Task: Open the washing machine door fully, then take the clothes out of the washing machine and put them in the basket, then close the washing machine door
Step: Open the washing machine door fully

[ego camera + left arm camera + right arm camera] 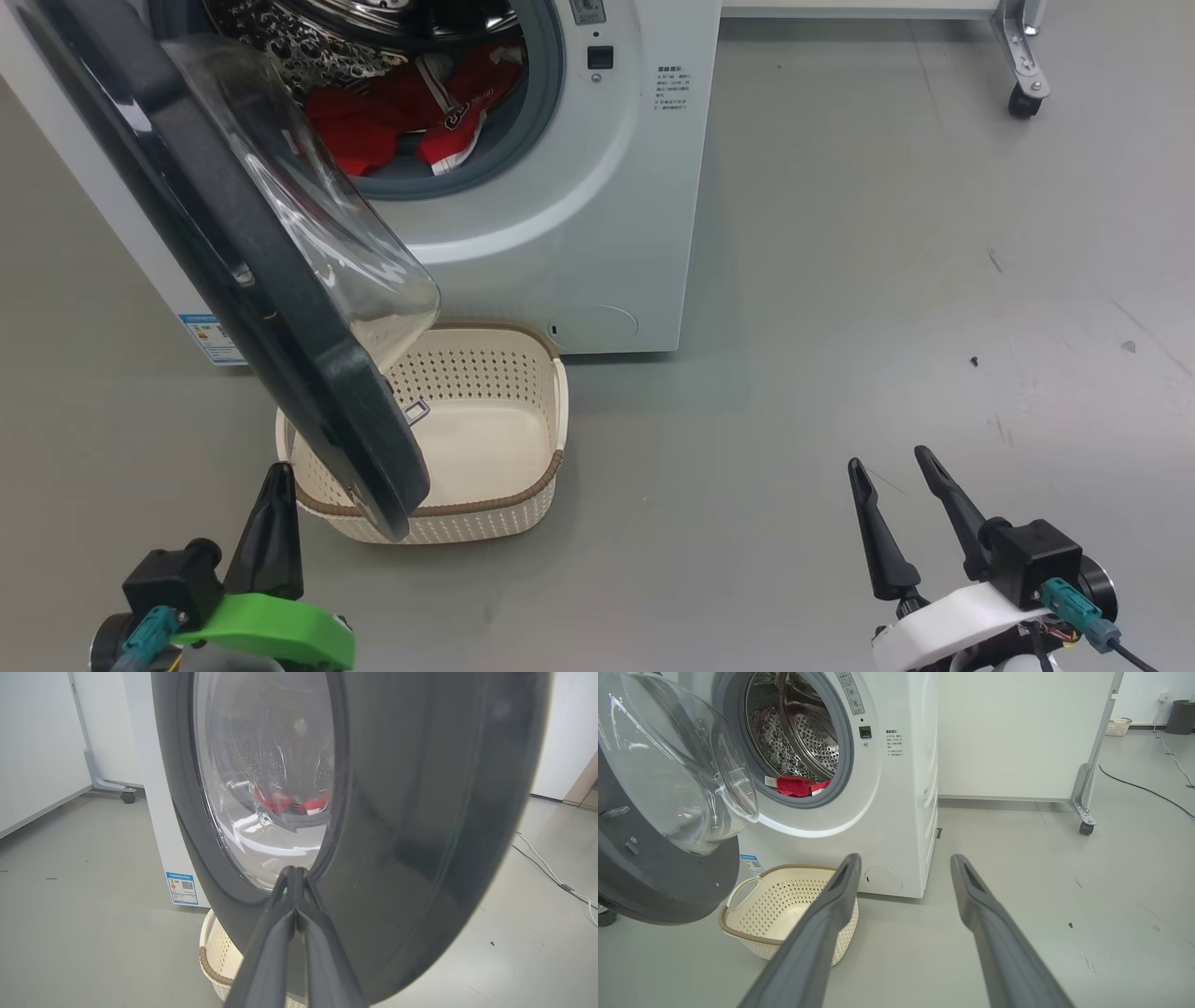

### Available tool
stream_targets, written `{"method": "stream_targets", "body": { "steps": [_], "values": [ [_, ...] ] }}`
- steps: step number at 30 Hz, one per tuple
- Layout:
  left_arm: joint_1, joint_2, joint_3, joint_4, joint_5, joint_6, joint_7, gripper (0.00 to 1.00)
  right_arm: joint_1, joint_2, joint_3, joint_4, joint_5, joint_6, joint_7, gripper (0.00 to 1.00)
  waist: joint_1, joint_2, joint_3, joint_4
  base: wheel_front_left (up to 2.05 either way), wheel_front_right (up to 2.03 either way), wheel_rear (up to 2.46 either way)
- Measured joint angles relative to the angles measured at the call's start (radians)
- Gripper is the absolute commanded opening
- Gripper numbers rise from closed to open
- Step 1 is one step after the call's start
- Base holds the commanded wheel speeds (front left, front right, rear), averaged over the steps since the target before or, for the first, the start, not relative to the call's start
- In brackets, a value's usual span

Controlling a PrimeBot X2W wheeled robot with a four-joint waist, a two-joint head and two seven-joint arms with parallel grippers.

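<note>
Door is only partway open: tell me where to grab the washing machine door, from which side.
Pinch the washing machine door by its black rim, at the free edge above the basket, from the robot's right, one finger on each face. It is thin there; the glass bowl just bulges.

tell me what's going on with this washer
A two-armed robot is working at the washing machine. The washing machine door stands partly open, swung out above the basket, which sits empty on the floor. The red clothes lie in the drum. The left gripper is shut, its tips pointed at the door's outer face; whether they touch it is unclear. The right gripper is open and holds nothing, off to the side.
</note>
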Motion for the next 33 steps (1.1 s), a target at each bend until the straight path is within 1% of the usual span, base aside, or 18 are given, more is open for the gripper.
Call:
{"method": "stream_targets", "body": {
  "steps": [7,14,25,27,33],
  "values": [
    [0.000,0.001,0.026,-0.013,0.002,0.000,0.000,0.00,0.000,0.006,0.003,0.014,0.000,0.008,0.000,1.00,0.0000,0.0000,-0.024,-0.001,0.00,0.00,0.00],
    [-0.012,0.005,0.067,-0.091,0.003,0.000,0.000,0.00,0.001,0.009,0.000,0.014,0.000,0.009,0.000,1.00,0.0000,0.0000,-0.027,-0.003,0.00,0.00,0.00],
    [-0.104,0.029,0.119,-0.216,0.003,0.000,0.000,0.00,0.001,0.017,-0.014,0.016,0.000,0.011,0.000,1.00,0.0000,0.0000,-0.021,-0.002,0.00,0.00,0.00],
    [-0.129,0.036,0.122,-0.244,0.003,0.000,0.000,0.00,0.001,0.019,-0.016,0.016,-0.001,0.016,0.000,1.00,0.0000,0.0000,-0.018,-0.001,0.00,0.00,0.00],
    [-0.209,0.045,0.121,-0.322,0.018,-0.007,-0.005,0.00,0.001,0.024,-0.018,0.021,-0.007,0.017,0.000,1.00,0.0000,0.0000,-0.017,0.001,0.00,0.00,0.00]
  ]
}}
